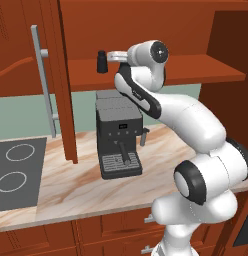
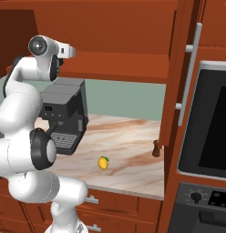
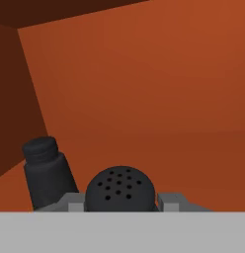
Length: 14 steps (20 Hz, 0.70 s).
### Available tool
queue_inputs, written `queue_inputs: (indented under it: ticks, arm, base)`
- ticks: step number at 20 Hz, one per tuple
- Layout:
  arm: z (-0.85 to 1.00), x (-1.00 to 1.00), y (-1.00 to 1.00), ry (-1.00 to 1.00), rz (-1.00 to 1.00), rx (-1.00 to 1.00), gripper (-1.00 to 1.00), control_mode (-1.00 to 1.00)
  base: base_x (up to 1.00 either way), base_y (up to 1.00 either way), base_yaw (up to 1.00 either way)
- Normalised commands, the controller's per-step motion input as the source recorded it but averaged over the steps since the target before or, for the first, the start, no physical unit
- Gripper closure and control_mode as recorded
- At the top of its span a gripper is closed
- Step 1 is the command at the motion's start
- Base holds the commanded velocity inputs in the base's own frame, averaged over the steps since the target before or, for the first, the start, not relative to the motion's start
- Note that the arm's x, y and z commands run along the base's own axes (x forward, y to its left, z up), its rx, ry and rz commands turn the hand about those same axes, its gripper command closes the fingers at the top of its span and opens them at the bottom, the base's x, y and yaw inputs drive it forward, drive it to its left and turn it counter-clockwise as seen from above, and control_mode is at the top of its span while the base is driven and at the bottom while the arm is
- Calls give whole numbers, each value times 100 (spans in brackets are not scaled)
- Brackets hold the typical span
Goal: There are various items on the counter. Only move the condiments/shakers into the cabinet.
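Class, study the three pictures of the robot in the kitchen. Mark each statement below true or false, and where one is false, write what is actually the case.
1. The hand holds a black shaker up at the cabinet shelf. True.
2. The lemon sits inside the cabinet. False: it lies on the counter.
3. A second shaker stands in the cabinet beside the held one. True.
4. The brown mill is on the shelf. False: it stands on the counter by the open cabinet door.
5. The coffee machine stands on the stovetop. False: it stands on the counter, to the right of the stovetop.
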Motion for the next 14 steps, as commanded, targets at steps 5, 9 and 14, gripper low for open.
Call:
queue_inputs:
  ticks: [5, 9, 14]
  arm:
    - [0, 29, 0, 0, 0, 0, -100, -100]
    - [0, 10, 0, -2, 0, 0, -100, -100]
    - [13, -3, 0, -2, 0, 0, -100, -100]
  base:
    - [0, 0, 0]
    - [0, 0, 0]
    - [0, 0, 0]
